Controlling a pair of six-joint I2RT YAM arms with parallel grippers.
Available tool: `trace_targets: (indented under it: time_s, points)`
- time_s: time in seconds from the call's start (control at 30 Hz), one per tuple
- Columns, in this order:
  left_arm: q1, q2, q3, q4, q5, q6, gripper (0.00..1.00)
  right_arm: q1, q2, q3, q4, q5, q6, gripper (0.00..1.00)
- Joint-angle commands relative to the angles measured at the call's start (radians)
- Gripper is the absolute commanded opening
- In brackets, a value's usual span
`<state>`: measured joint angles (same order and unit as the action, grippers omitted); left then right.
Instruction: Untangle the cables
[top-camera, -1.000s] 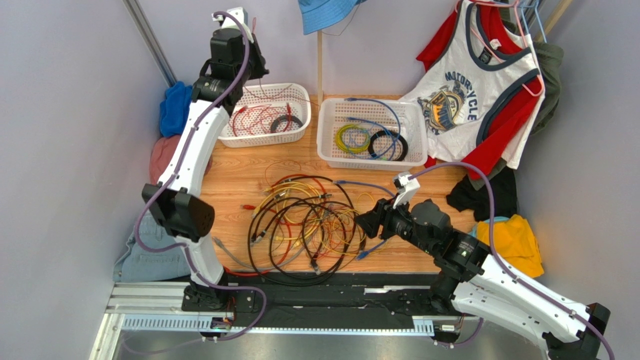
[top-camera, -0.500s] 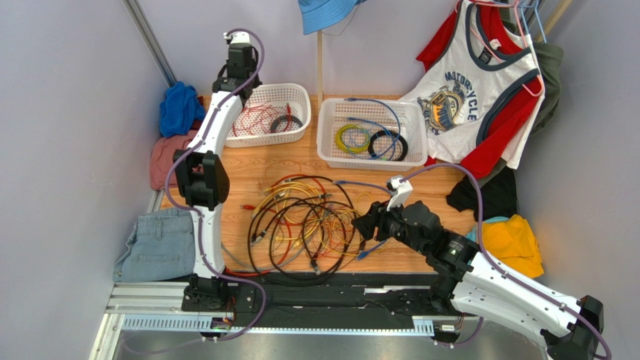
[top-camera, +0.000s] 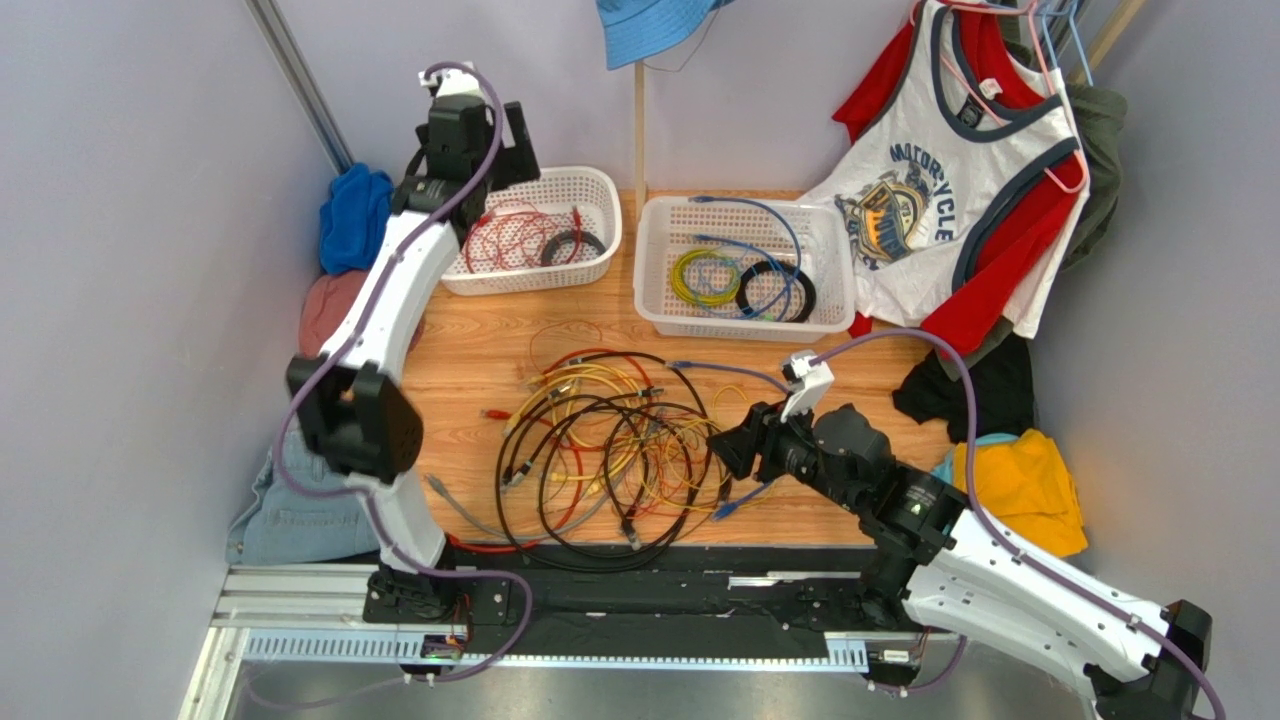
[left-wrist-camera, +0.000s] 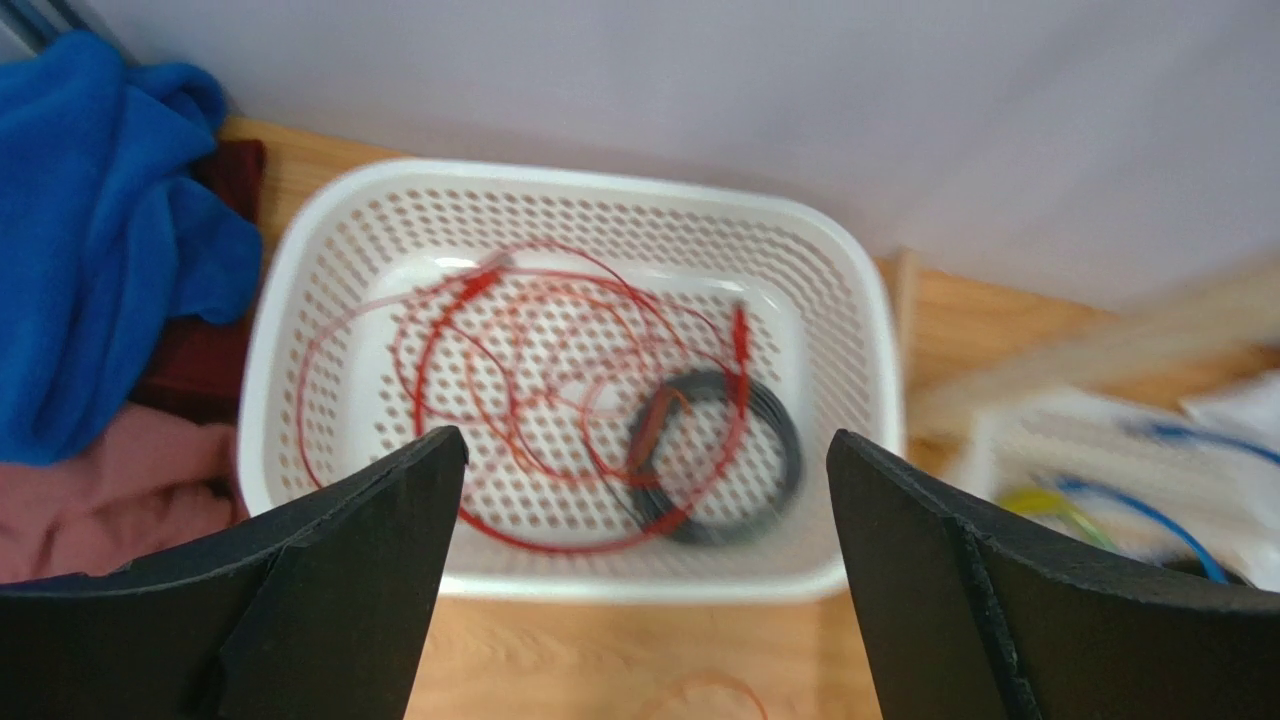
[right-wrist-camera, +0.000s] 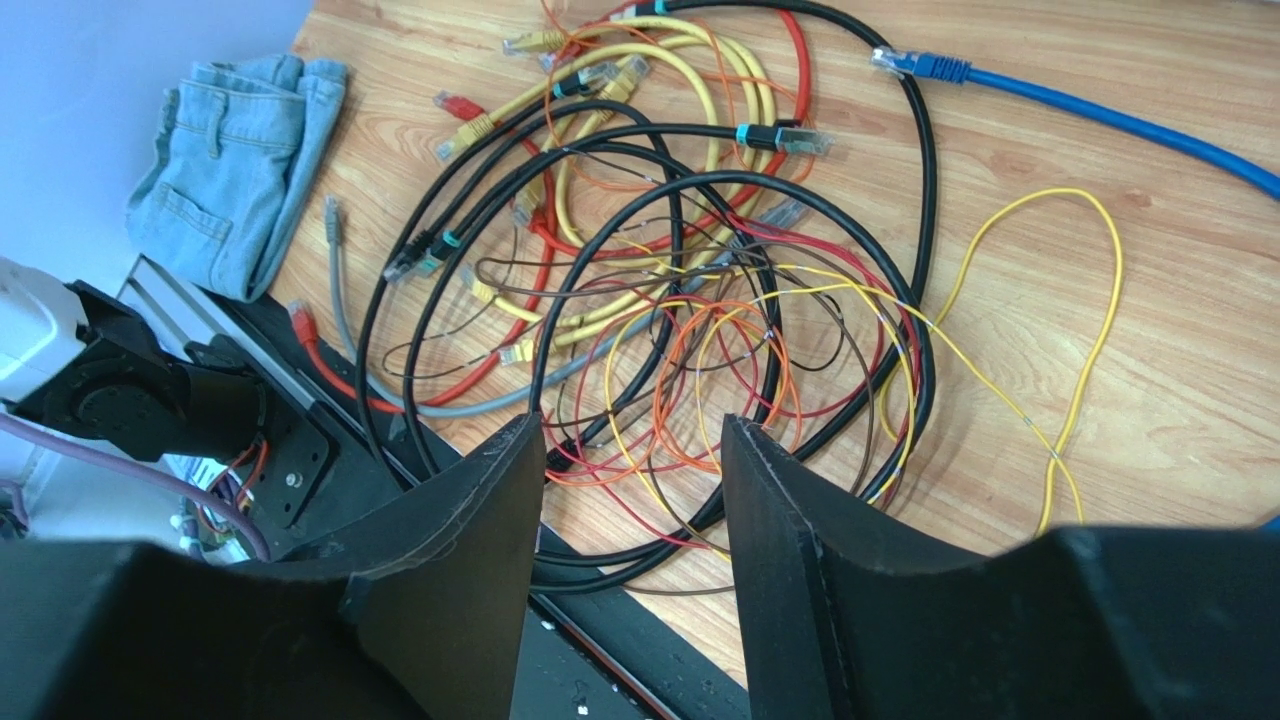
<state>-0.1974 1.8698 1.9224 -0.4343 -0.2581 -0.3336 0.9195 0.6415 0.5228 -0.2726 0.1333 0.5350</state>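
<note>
The cables (top-camera: 609, 450) lie in one loose tangle in the middle of the tabletop (top-camera: 481, 338): black, yellow, red and orange loops crossing over one another; a grey cable (right-wrist-camera: 338, 293) trails out of the tangle's left side; a blue cable (right-wrist-camera: 1082, 113) runs off from its far right side; a thin yellow wire (right-wrist-camera: 1104, 300) loops out to the right.

The right fingers (right-wrist-camera: 451, 540) hang just over the tangle's right edge, pointing into it; they stand partly apart, with thin orange and red strands showing through the gap below them and nothing pinched.

The left fingers (left-wrist-camera: 361, 555) are held high, well beyond the tangle to its far left, above a white basket (top-camera: 594, 188); they are spread wide with nothing between them; in that basket lie a loose red wire (left-wrist-camera: 451, 345) and a black coil (left-wrist-camera: 721, 465).

A second basket (top-camera: 654, 300) sits beyond the tangle to its far right and holds a yellow-green coil (top-camera: 703, 275), a black ring (top-camera: 777, 288) and blue cord.

Folded jeans (top-camera: 308, 503) lie left of the tangle, off the tabletop's edge.
</note>
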Motion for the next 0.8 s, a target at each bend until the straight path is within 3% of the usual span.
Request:
trace_targets:
  time_s: [0.0, 0.1, 0.2, 0.3, 0.43, 0.77]
  points:
    - [-0.136, -0.309, -0.25, 0.014, 0.076, -0.08, 0.99, -0.002, -0.058, 0.065, -0.02, 0.031, -0.013, 0.5]
    - [-0.247, -0.503, -0.507, -0.006, 0.023, -0.197, 0.99, -0.002, -0.103, 0.12, -0.109, 0.133, -0.056, 0.53]
    - [-0.322, -0.7, -0.847, 0.08, 0.087, -0.321, 0.99, -0.002, -0.123, 0.157, -0.152, 0.189, -0.092, 0.54]
    - [-0.359, -0.783, -0.98, 0.057, 0.108, -0.384, 0.99, -0.004, -0.131, 0.178, -0.165, 0.21, -0.09, 0.54]
    - [-0.39, -0.84, -1.042, -0.03, 0.143, -0.36, 0.99, -0.001, -0.128, 0.187, -0.172, 0.245, -0.067, 0.56]
    - [-0.438, -0.937, -1.186, -0.075, 0.125, -0.328, 0.99, -0.002, -0.1, 0.22, -0.235, 0.402, -0.133, 0.57]
